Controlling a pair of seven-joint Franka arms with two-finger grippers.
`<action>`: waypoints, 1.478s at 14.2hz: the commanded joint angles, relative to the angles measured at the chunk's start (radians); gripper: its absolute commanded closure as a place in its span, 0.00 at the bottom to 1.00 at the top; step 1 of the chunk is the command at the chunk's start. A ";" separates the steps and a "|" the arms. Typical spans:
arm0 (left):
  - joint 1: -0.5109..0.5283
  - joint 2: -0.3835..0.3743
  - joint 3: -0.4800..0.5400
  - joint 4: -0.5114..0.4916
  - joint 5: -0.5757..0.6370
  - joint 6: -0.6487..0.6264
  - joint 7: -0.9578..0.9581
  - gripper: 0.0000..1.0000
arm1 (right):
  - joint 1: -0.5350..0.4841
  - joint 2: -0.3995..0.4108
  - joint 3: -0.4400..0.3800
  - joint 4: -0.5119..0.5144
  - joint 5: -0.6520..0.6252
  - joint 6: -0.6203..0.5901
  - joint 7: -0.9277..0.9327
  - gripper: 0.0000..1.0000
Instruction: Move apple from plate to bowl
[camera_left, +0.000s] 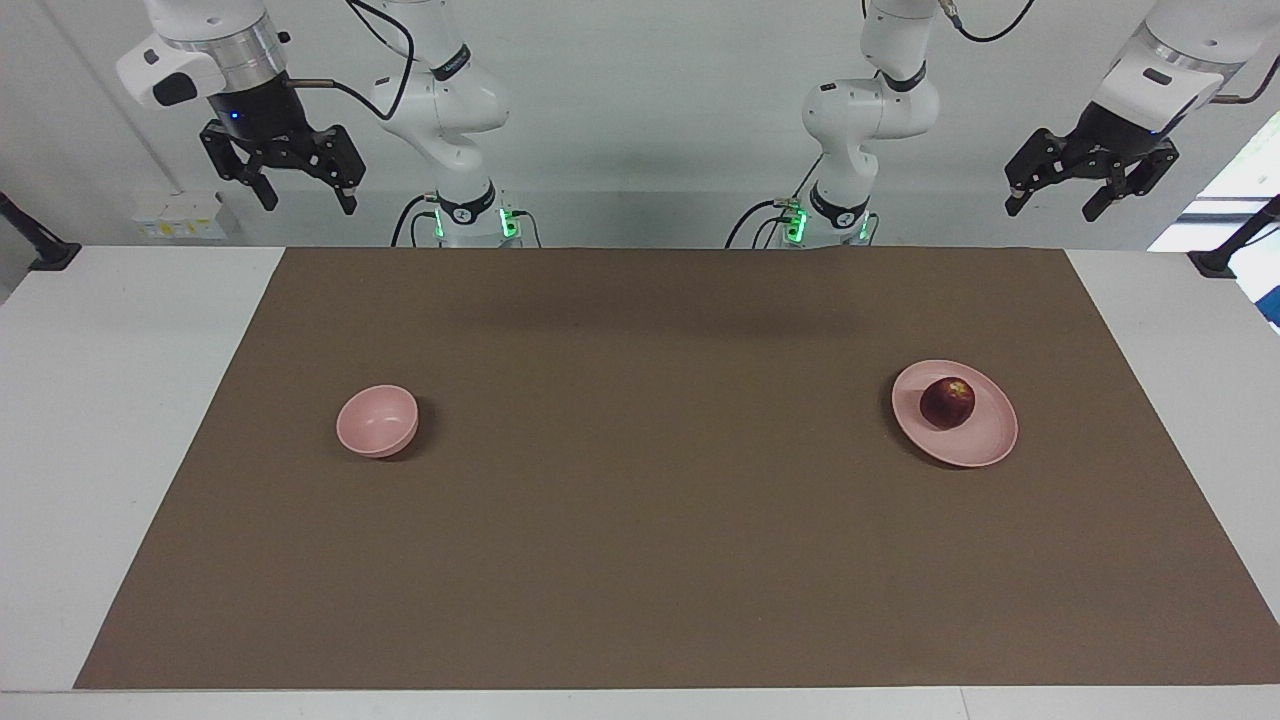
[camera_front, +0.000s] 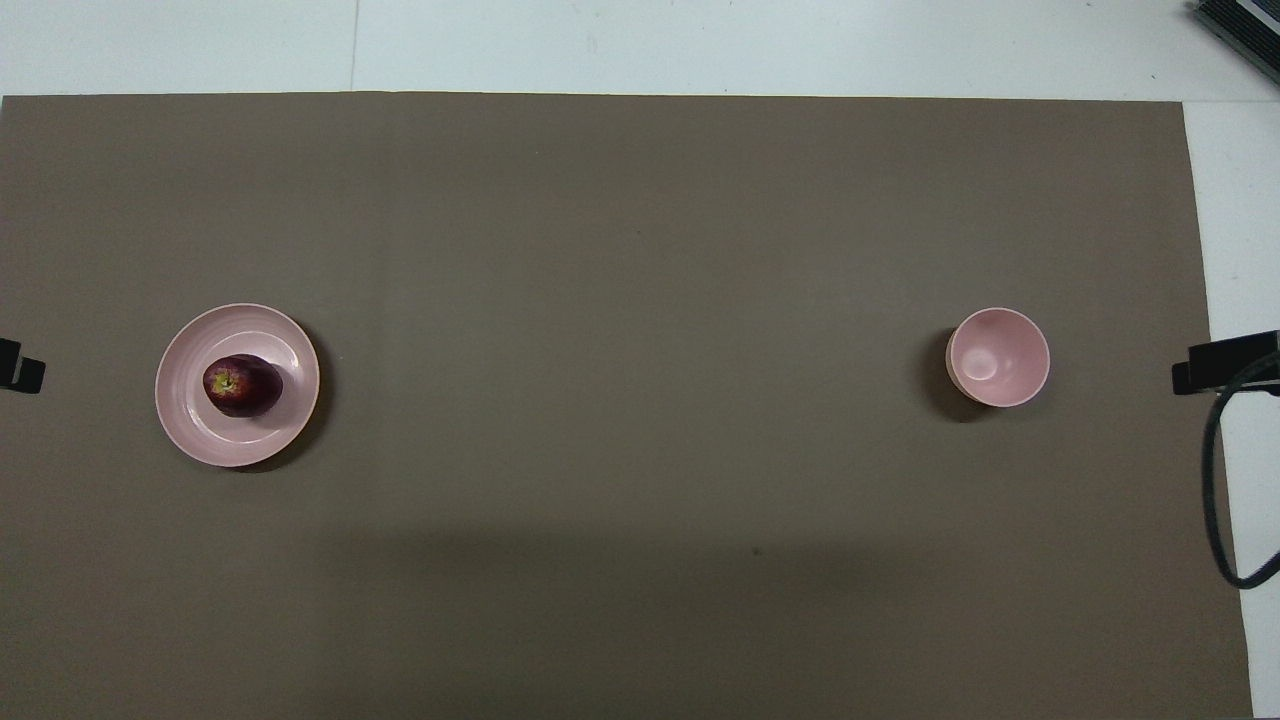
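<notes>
A brown paper-like mat (camera_left: 640, 470) is covering most of the white table (camera_left: 110, 400), leaving white margins at both short ends. On the mat's clock face as the overhead view shows it, the plate (camera_front: 190, 420) is lying at 9 o'clock, toward the left arm's end, and the bowl (camera_front: 1015, 350) is standing at 3 o'clock, toward the right arm's end; the wide stretch of mat between them is lying bare. The flat, low-rimmed, pale pink plate is carrying the apple (camera_front: 243, 385), a round dark red fruit with a yellowish stem patch, sitting just off the plate's centre. The small, deep, smooth pale pink bowl is holding nothing. The left gripper (camera_left: 1090, 195) is hanging high above the table's left end, fingers spread wide and gripping nothing. The right gripper (camera_left: 300, 190) is hanging likewise above the right end, fingers spread wide and gripping nothing.
</notes>
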 joint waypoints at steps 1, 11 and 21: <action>0.015 -0.029 -0.009 -0.034 -0.007 0.009 0.004 0.00 | -0.012 -0.023 0.004 -0.024 0.015 0.008 -0.011 0.00; 0.013 -0.032 -0.007 -0.040 -0.007 0.016 0.001 0.00 | -0.017 -0.017 -0.007 -0.012 0.012 0.005 -0.013 0.00; 0.006 -0.033 -0.010 -0.042 -0.007 0.016 0.009 0.00 | -0.004 -0.023 -0.004 -0.055 0.013 0.013 -0.001 0.00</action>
